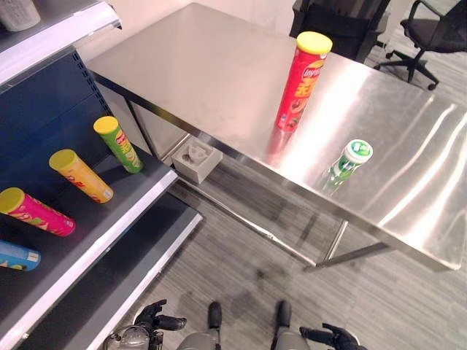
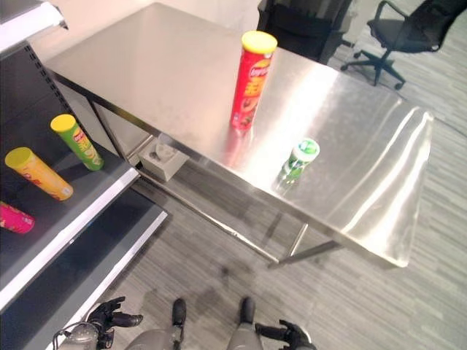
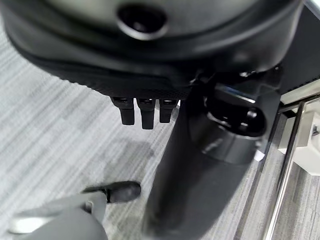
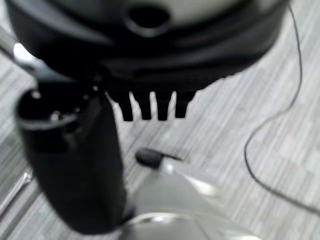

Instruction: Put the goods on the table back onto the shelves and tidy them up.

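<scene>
1. A stainless-steel table with a bright reflective top stands over grey plank flooring.
2. On it, a tall red cylindrical snack can with a yellow lid stands upright, set back from the near edge.
3. A small green and white bottle with a white cap stands upright nearer the table's front edge, apart from the red can.
4. To the robot's left, a dark shelf with a white front edge holds cans standing upright in a row: a green can with a yellow lid, a yellow can, a pink can with a yellow lid and a blue can at the view's edge.
5. A grey square box sits on the floor under the table, just beside the shelf's corner.
6. Black office chairs stand beyond the table.
7. Left hand hangs low over the floor, fingers relaxed, holding nothing.
8. Right hand is likewise low, fingers loosely extended, empty.
</scene>
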Available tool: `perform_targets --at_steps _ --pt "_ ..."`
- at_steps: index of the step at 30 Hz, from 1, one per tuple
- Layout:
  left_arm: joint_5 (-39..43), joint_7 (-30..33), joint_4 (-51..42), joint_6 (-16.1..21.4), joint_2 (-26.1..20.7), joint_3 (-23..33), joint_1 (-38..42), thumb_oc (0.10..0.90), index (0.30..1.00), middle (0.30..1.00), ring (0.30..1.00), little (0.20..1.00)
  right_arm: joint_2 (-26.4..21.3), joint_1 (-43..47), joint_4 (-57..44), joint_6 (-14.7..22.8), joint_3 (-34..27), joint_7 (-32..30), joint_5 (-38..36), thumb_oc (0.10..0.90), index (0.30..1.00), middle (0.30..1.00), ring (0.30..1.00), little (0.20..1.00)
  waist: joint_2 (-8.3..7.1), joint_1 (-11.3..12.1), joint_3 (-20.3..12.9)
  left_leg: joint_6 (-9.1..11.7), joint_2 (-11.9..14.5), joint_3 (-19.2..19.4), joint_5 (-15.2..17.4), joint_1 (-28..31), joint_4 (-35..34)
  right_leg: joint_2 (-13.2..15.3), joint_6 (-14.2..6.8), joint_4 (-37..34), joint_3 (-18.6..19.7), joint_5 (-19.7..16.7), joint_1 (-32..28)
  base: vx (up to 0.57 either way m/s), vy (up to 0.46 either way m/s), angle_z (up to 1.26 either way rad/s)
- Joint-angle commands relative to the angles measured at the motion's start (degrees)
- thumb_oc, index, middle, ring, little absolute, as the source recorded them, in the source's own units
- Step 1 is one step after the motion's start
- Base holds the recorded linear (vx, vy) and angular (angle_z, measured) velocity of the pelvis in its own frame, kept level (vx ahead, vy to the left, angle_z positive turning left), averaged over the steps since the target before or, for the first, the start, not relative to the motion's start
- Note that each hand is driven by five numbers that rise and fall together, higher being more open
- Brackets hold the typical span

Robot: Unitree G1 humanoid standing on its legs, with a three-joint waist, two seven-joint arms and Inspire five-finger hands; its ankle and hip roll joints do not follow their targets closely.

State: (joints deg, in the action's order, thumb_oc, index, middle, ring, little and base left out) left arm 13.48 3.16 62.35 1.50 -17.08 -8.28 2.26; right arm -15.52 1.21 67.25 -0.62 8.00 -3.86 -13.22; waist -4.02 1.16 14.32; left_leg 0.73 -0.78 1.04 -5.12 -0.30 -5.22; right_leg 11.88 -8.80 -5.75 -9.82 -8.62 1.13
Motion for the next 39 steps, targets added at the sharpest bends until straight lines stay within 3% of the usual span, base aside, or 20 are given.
perform_targets --at_steps 1,7,8,10,11,12,13,14,15,16,17,19,20,26,32,39 --pt "0.9 0.5 0.1 1.9 -0.1 -0.7 3.5 0.800 0.900 0.900 0.900 0.900 -5.9 -0.2 1.5 0.4 -2.0 -1.6 0.6 0.800 0.900 0.900 0.900 0.900 0.74 0.0 -0.2 3.8 5.7 -0.7 3.0 -1.1 1.9 -1.4 -1.6 0.9 -1.0 3.3 -1.6 0.08 -0.156 0.08" --pt "0.3 0.1 2.0 1.5 -0.4 0.4 2.8 0.800 0.900 0.900 0.900 0.900 -8.5 -2.6 2.8 0.8 -10.0 -2.8 -4.2 0.800 0.900 0.900 0.900 0.900 0.90 -2.1 -1.3 4.9 7.3 0.9 3.1 1.1 0.7 -2.7 -1.3 0.8 -0.6 4.3 -3.0 0.07 -0.045 -0.04" --pt "-2.0 -1.0 3.7 1.3 -1.2 1.2 1.7 0.800 0.900 0.900 0.900 0.900 -13.8 -4.8 5.1 0.9 -17.7 -3.5 -6.0 0.800 0.900 0.900 0.900 0.900 1.08 -3.5 -2.4 5.1 7.5 2.1 3.9 2.6 0.2 -2.8 -1.4 0.7 0.0 4.8 -3.9 0.15 0.048 -0.15" --pt "-3.3 -1.8 3.6 1.1 -1.8 2.0 0.3 0.800 0.900 0.900 0.900 0.900 -18.9 -7.4 5.5 1.1 -25.8 -4.2 -8.3 0.800 0.900 0.900 0.900 0.900 1.38 -4.4 -3.3 5.2 7.5 2.7 4.6 3.4 0.2 -2.6 -1.7 0.7 0.1 5.1 -4.5 0.13 0.056 -0.16" --pt "-3.3 -1.8 3.6 1.1 -1.7 1.9 0.2 0.800 0.900 0.900 0.900 0.900 -19.0 -7.6 5.5 1.1 -25.9 -4.2 -8.2 0.800 0.900 0.900 0.900 0.900 1.49 -4.3 -3.3 5.2 7.5 2.7 4.6 3.5 0.2 -2.6 -1.7 0.7 0.1 5.1 -4.6 0.11 0.069 -0.20" --pt "-5.0 -2.4 4.3 1.2 -1.6 2.7 -0.3 0.800 0.900 0.900 0.900 0.900 -24.7 -9.2 5.4 2.1 -33.5 -5.8 -10.5 0.800 0.900 0.900 0.900 0.900 1.84 -5.1 -4.1 5.2 7.3 3.3 5.6 4.4 0.2 -2.4 -2.1 0.7 0.4 5.3 -5.1 0.07 0.046 -0.20" --pt "-5.0 -2.4 4.3 1.3 -1.5 2.6 -0.3 0.800 0.900 0.900 0.900 0.900 -24.7 -9.2 5.4 2.1 -33.5 -5.8 -10.5 0.800 0.900 0.900 0.900 0.900 1.87 -5.1 -4.1 5.2 7.3 3.3 5.6 4.5 0.2 -2.5 -2.1 0.7 0.4 5.3 -5.1 0.10 0.075 -0.14" --pt "-5.5 -2.1 4.3 1.3 -1.3 3.1 -0.6 0.800 0.900 0.900 0.900 0.900 -27.3 -10.1 1.5 2.9 -37.1 -7.0 -10.9 0.800 0.900 0.900 0.900 0.900 2.01 -5.5 -4.4 5.1 7.1 3.5 5.9 4.8 0.2 -2.3 -2.3 0.7 0.6 5.3 -5.1 0.02 0.071 -0.08" --pt "-6.3 -2.0 3.9 1.6 -0.8 3.7 -1.1 0.800 0.900 0.900 0.900 0.900 -31.4 -12.0 -10.6 5.7 -42.8 -8.4 -10.9 0.800 0.900 0.900 0.900 0.900 2.08 -6.0 -4.5 5.0 6.9 3.8 6.0 5.1 0.2 -2.0 -2.6 0.7 0.8 4.7 -5.0 0.05 0.081 -0.15" --pt "-6.4 -2.1 3.9 1.6 -0.6 3.5 -1.1 0.800 0.900 0.900 0.900 0.900 -32.1 -12.0 -13.7 6.5 -43.3 -9.1 -10.7 0.800 0.900 0.900 0.900 0.900 2.18 -6.0 -4.7 5.0 6.9 4.0 6.5 5.3 0.2 -2.0 -2.7 0.7 0.9 5.0 -5.0 0.01 0.087 -0.19" --pt "-6.8 -2.6 3.6 1.8 -0.4 2.9 -1.5 0.800 0.900 0.900 0.900 0.900 -35.8 -10.4 -24.3 9.6 -43.9 -7.4 -11.9 0.800 0.900 0.900 0.900 0.900 2.07 -6.0 -4.9 4.9 6.7 4.7 6.8 5.6 0.2 -1.8 -2.8 0.7 1.4 4.7 -4.8 0.02 0.047 -0.24" --pt "-6.9 -3.0 3.6 1.9 -0.4 2.6 -1.7 0.800 0.900 0.900 0.900 0.900 -37.3 -9.2 -28.8 10.6 -43.6 -6.3 -12.8 0.800 0.900 0.900 0.900 0.900 2.06 -5.9 -5.0 4.9 6.7 5.0 6.9 5.8 0.2 -1.8 -2.8 0.7 1.7 4.6 -4.7 -0.01 0.049 -0.34" --pt "-6.5 -3.9 2.1 2.1 -0.6 2.4 -2.5 0.800 0.900 0.900 0.900 0.900 -39.8 -7.3 -41.4 12.7 -42.0 -2.4 -16.0 0.800 0.900 0.900 0.900 0.900 1.97 -5.4 -5.4 4.8 6.6 5.6 7.1 6.1 0.2 -1.6 -2.9 0.7 2.0 4.3 -4.5 0.00 0.047 -0.32" --pt "-6.8 -6.1 -1.2 2.7 -1.0 1.7 -5.0 0.800 0.900 0.900 0.900 0.900 -40.6 -3.1 -59.0 15.7 -38.6 4.0 -20.7 0.800 0.900 0.900 0.900 0.900 1.69 -3.4 -6.8 4.6 6.5 5.4 7.4 6.5 0.2 -1.1 -3.0 0.8 1.3 4.6 -5.3 0.03 0.025 -0.04" --pt "-6.5 -7.0 -1.9 2.6 -0.5 0.9 -6.5 0.800 0.900 0.900 0.900 0.900 -40.3 1.2 -59.5 11.5 -26.6 8.9 -18.6 0.800 0.900 0.900 0.900 0.900 1.01 -0.9 -7.1 4.5 6.1 4.6 7.3 6.6 0.2 -0.4 -3.0 0.8 0.0 4.6 -6.2 0.01 0.011 0.24" --pt "-6.1 -7.0 -1.2 2.6 -0.5 1.7 -7.3 0.800 0.900 0.900 0.900 0.900 -38.5 1.9 -58.7 9.8 -20.8 11.0 -15.7 0.800 0.900 0.900 0.900 0.900 0.67 0.8 -7.0 4.6 6.0 3.3 6.8 6.1 0.2 0.2 -3.0 0.9 -1.8 4.8 -7.1 0.02 -0.012 0.16"
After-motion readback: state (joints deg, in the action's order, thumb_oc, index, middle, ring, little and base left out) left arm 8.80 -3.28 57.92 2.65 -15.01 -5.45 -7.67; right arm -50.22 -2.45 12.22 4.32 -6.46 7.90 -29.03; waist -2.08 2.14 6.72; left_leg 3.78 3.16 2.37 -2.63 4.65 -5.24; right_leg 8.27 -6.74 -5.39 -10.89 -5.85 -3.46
